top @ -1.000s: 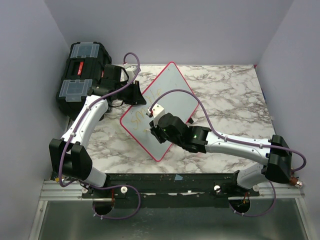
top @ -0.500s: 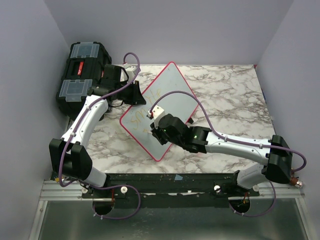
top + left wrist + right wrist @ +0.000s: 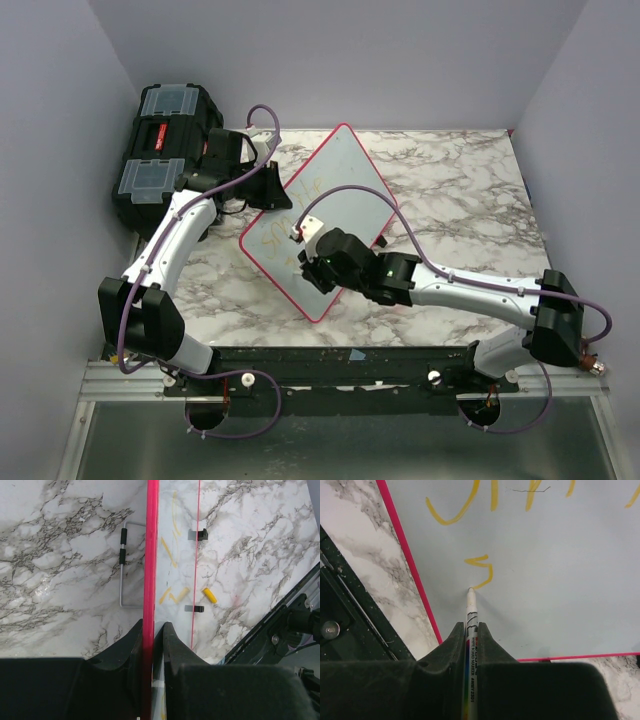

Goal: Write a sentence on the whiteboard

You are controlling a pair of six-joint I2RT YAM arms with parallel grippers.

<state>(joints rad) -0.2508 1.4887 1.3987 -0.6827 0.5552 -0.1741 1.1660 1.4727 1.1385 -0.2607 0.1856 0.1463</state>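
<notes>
At the far left the black toolbox (image 3: 165,150) sits with its clear-lidded compartments shut. What is in them cannot be made out.

Just to its right, the left end effector (image 3: 150,630) is pressed together on the pink frame of the whiteboard (image 3: 335,160). It has not shifted in the last second, and neither has the board, which is tilted cornerwise over the marble worktop (image 3: 460,190).

The change is further right. The right end effector (image 3: 471,627), pinching a marker (image 3: 471,612), has crept a little toward the board's near-left edge. The tip now touches the white surface at the end of a small hooked yellow stroke.

The sentence (image 3: 493,495) runs as yellow letters above that stroke. The hook looks like the start of a lower line, so the writing seems well under way but unfinished. With the tip so near the frame, the next strokes probably have to run rightward across the bare white area.
</notes>
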